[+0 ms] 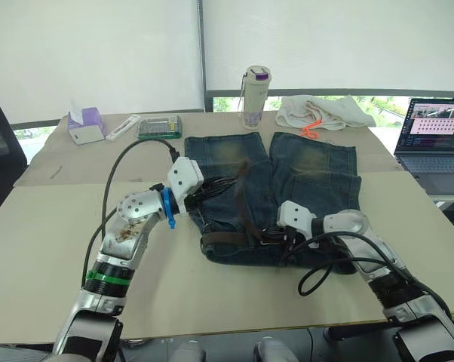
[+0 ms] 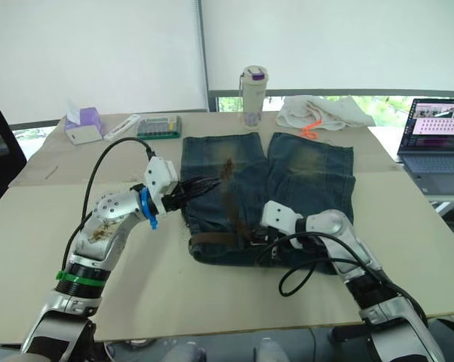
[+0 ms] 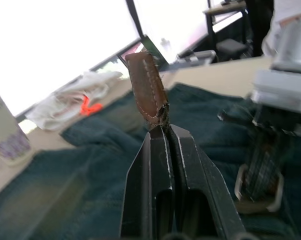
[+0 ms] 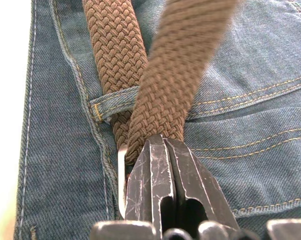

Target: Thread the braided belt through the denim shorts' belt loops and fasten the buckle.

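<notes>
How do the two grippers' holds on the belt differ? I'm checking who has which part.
The left gripper pinches the braided belt near its smooth stitched leather tip, lifted above the denim shorts. The right gripper clamps the woven part beside the buckle, low at the waistband. Both are shut.

Braided belt (image 2: 228, 197) across denim shorts (image 2: 302, 181)

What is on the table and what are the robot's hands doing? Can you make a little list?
shorts: denim shorts lie flat on the table
belt: braided belt passes under a belt loop
left gripper: shut on the belt's leather tip
right gripper: shut on the braided belt near the buckle
behind: bottle, white cloth, laptop
</notes>
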Controlling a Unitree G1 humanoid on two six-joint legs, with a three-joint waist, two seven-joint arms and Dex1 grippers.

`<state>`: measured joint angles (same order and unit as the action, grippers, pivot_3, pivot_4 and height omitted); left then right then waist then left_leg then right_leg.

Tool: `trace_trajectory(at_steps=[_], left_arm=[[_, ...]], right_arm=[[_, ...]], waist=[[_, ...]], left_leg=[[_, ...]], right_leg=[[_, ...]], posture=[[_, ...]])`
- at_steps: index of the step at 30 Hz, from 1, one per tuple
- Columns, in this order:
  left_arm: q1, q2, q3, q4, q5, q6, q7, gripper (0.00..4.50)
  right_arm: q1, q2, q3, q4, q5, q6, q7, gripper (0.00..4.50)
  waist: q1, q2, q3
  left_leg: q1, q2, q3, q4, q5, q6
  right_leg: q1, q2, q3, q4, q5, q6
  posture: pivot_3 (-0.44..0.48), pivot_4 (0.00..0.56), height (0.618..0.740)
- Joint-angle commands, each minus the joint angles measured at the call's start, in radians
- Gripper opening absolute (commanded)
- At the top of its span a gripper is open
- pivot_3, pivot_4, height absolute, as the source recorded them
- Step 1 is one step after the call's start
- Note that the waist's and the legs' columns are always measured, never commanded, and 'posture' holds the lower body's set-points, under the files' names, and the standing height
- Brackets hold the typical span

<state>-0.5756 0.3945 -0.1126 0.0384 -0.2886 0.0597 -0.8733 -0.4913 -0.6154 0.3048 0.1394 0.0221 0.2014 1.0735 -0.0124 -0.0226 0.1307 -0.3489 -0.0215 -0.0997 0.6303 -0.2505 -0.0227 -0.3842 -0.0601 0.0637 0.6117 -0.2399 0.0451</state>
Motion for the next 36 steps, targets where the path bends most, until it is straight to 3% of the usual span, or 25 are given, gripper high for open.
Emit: trace_trajectory(at_steps=[1, 12, 20, 21, 25, 32, 36], left_arm=[[-0.068, -0.043, 0.035, -0.047, -0.021, -0.056, 0.031, 0.0], [-0.064, -0.133, 0.006, -0.111, -0.094, 0.016, 0.026, 0.0], [-0.026, -0.088, 0.052, -0.008, 0.002, 0.144, 0.188, 0.0], [-0.016, -0.091, 0.063, -0.01, -0.023, 0.213, 0.208, 0.51], [-0.003, -0.085, 0.066, -0.007, -0.039, 0.368, 0.248, 1.85], [-0.11, -0.086, -0.095, 0.067, 0.074, 0.473, 0.216, 4.09], [-0.18, -0.111, -0.168, 0.114, 0.13, 0.462, 0.191, 4.09]], right_arm=[[0.052, -0.004, 0.068, 0.057, -0.065, 0.058, 0.002, 0.03], [0.067, 0.001, 0.045, 0.047, -0.053, 0.051, -0.028, 0.03], [0.103, -0.02, 0.01, 0.008, -0.035, 0.067, -0.043, 0.03], [0.107, -0.018, 0.01, 0.005, -0.036, 0.068, -0.045, 0.0], [0.112, -0.012, 0.009, -0.003, -0.035, 0.073, -0.046, 0.0], [0.101, -0.006, 0.013, 0.016, -0.041, 0.065, -0.04, 0.0], [0.101, -0.005, 0.011, 0.017, -0.041, 0.065, -0.043, 0.0]], waist=[[-0.002, 0.0, 0.0], [-0.002, 0.0, -0.001], [0.001, 0.0, -0.001], [0.002, 0.0, -0.001], [0.005, 0.0, -0.001], [0.008, -0.001, -0.001], [0.006, 0.0, -0.001]], left_leg=[[0.0, 0.0, 0.0, 0.0, 0.0, 0.0], [0.001, 0.0, 0.0, 0.0, 0.0, 0.0], [0.001, 0.0, 0.0, 0.0, 0.0, 0.0], [0.0, -0.001, 0.0, 0.0, 0.0, 0.0], [0.0, -0.001, -0.001, 0.001, 0.0, 0.0], [0.0, -0.001, -0.001, 0.001, 0.0, 0.0], [-0.001, -0.002, -0.001, 0.001, 0.0, 0.0]], right_leg=[[0.0, 0.0, 0.0, 0.0, 0.0, 0.0], [0.001, 0.0, 0.0, 0.001, 0.0, 0.0], [0.0, 0.0, 0.0, 0.001, 0.0, 0.0], [0.0, 0.0, 0.0, 0.001, 0.0, 0.0], [0.0, 0.0, 0.0, 0.0, 0.0, 0.001], [0.001, 0.0, 0.0, 0.001, 0.0, 0.001], [0.001, 0.0, 0.0, 0.0, 0.0, 0.001]], posture=[[0.0, 0.15, 0.74], [0.0, 0.15, 0.74], [0.0, 0.15, 0.74], [0.0, 0.15, 0.74], [0.0, 0.15, 0.74], [0.0, 0.15, 0.74], [0.0, 0.15, 0.74]])
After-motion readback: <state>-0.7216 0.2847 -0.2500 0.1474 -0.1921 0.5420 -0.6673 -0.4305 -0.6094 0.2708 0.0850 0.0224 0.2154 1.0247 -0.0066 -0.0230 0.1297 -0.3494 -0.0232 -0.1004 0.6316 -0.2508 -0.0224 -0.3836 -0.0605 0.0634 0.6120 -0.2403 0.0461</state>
